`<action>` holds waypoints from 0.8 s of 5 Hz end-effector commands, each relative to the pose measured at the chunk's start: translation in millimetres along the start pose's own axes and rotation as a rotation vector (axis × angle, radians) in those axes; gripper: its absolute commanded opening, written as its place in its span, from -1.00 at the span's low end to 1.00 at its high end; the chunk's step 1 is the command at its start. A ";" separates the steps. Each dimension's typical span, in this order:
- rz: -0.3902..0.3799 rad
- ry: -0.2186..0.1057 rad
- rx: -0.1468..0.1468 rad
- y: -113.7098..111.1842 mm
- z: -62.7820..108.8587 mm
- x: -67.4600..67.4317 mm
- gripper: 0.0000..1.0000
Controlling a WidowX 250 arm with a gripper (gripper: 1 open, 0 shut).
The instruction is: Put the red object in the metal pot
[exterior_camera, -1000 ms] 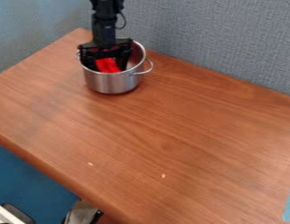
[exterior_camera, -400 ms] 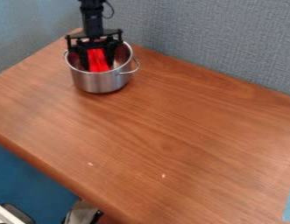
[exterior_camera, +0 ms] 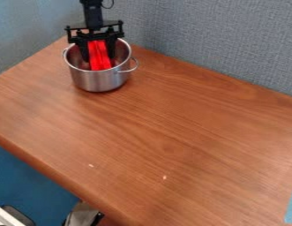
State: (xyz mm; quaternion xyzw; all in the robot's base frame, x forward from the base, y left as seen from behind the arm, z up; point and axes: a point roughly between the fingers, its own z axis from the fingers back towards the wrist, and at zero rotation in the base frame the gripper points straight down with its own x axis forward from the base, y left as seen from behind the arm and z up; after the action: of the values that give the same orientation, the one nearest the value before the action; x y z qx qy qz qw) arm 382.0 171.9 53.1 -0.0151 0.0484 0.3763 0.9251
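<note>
Gripper (exterior_camera: 97,57) closed on upright red object (exterior_camera: 100,51).

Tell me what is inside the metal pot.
Inside the metal pot, the red block shows, with the black gripper's fingers reaching down around it. The pot's floor and the block's lower end are hidden by the near wall.
</note>
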 end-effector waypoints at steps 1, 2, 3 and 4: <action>0.011 -0.070 -0.024 -17.7 24.6 -2.7 -1.00; 0.014 -0.075 -0.022 -36.9 24.6 -11.1 -1.00; -0.007 -0.063 -0.034 -38.8 20.3 -17.1 -1.00; -0.017 -0.053 -0.044 -39.1 15.4 -20.5 -1.00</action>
State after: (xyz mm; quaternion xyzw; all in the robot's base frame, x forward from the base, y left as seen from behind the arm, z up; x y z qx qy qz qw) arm 391.7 131.4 39.1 -0.0219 0.0544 0.3704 0.9270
